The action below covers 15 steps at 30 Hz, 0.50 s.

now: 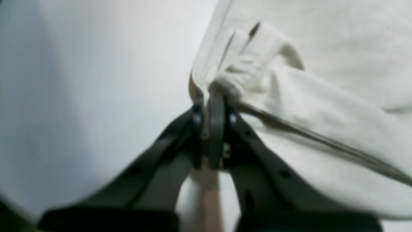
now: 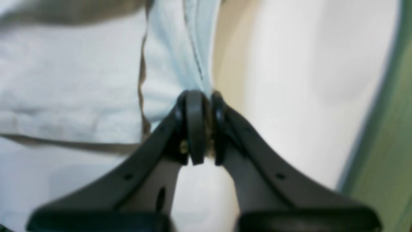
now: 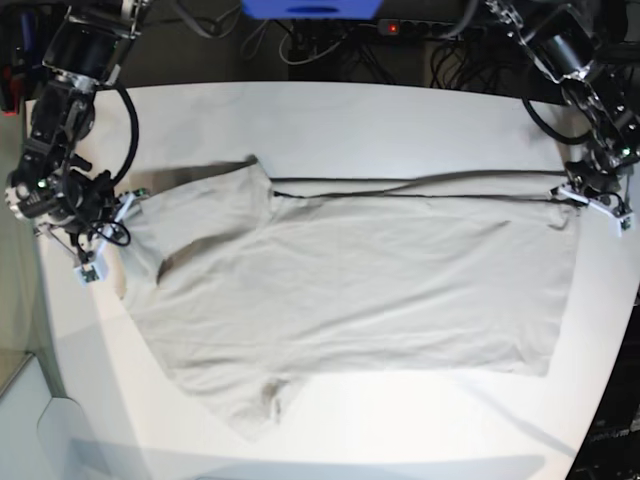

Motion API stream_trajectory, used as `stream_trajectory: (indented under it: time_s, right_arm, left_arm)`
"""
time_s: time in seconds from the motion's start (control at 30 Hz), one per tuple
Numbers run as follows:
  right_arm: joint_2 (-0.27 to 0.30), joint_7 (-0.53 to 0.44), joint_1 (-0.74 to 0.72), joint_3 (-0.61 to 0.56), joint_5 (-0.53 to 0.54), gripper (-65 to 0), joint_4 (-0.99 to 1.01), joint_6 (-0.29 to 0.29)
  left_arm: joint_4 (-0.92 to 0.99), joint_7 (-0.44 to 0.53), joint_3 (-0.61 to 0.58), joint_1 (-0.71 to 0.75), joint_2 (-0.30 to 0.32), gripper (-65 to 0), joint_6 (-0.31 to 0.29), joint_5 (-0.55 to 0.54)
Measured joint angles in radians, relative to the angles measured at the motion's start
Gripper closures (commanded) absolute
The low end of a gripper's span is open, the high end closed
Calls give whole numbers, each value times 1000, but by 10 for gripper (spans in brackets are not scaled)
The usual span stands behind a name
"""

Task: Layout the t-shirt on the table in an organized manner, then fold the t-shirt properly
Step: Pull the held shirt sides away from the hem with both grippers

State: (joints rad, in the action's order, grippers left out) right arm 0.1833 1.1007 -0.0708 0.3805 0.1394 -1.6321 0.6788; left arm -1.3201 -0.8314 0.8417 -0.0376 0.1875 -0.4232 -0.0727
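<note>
Nearest the base camera, the bare front strip of the white bench is showing open room along its whole near edge, and the lower sleeve of the t-shirt is reaching down toward that edge without crossing it. The grey-beige t-shirt is lying spread across the middle of the bench, its long axis running side to side in the base view, with the neck and sleeves pointing toward that view's left and the hem toward its right. The far edge of the cloth is being held taut in a straight dark line between the two arms. At the view's right, the left gripper is pinching the hem corner close to the bench's right edge; the left wrist view is showing its fingers closed tight on a bunched fold of fabric. At the view's left, the right gripper is sitting at the shoulder end, near the bench's left edge, and the right wrist view is showing its fingers closed on a gathered ridge of cloth, with a green floor strip lying past the bench rim. A broad band of bare white surface is lying behind the shirt toward the back edge, where dark cables and a blue box are sitting beyond the bench. The fabric is looking lightly wrinkled, mostly flat.
</note>
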Motion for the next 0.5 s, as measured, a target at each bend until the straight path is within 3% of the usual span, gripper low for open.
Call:
stream_trajectory:
  time_s: [0.5]
  right_arm:
    - [53,14,9,-1,5,0,-7,0]
  left_arm:
    - [-248,-180,-2,-6,8,-2,-1,-18]
